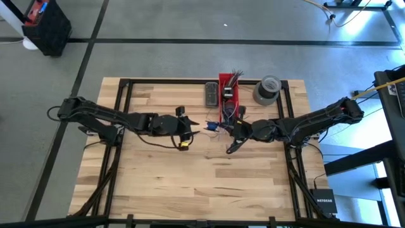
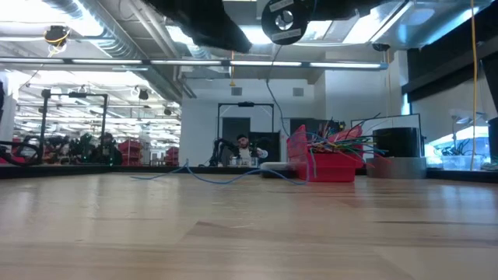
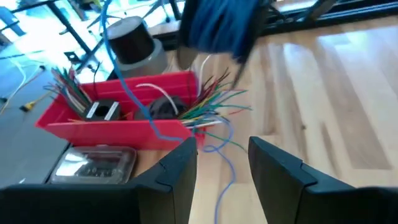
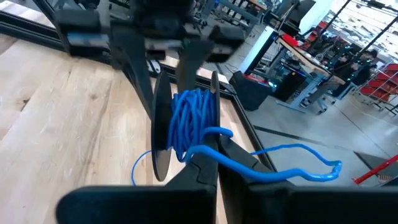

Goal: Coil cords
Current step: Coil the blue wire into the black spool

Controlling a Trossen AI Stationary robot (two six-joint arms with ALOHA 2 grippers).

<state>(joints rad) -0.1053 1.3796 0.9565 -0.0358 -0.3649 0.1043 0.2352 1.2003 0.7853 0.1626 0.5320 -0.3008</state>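
Cord [image 4: 194,127], blue: held up in the air wound on spool between both claws; right claw [image 4: 216,163] pinching its strand; left claw [image 3: 221,163] standing released.

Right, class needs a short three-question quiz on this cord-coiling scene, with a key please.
1. True or false: the left gripper is open.
2. What is the right gripper shut on? A) a yellow rope B) the blue cord C) a spoon
3. Name the round grey thing standing beside the red bin, on the right arm's side of it in the high view.

Key: 1 true; 2 B; 3 the tape roll.
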